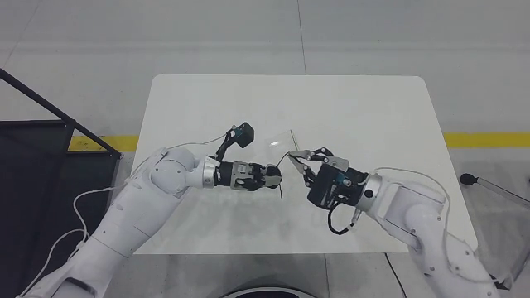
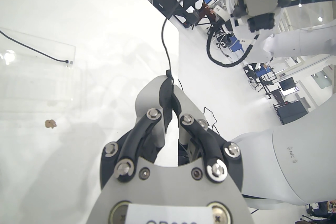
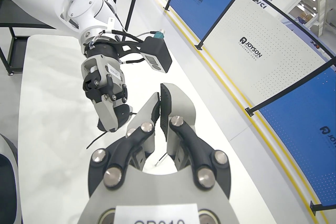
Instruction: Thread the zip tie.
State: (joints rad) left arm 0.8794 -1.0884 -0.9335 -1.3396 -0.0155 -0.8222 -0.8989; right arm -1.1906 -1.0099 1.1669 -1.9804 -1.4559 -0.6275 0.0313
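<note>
Grey left fingers (image 2: 151, 95) were clamped on the black zip tie (image 2: 168, 62), whose length ran up the frame from their tips; right fingers (image 3: 181, 101), pressed together on its far end, hung just right of the left ones in the top view, above the white tabletop (image 1: 373, 108)

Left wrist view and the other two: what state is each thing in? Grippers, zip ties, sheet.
left gripper: shut on the held zip tie
held zip tie: pinched partway along, the rest arcing up to the right gripper, no loop seen
right gripper: shut on the end of the held zip tie
spare zip tie: lying flat on the clear sheet, unlooped
clear sheet: flat on the table
</note>
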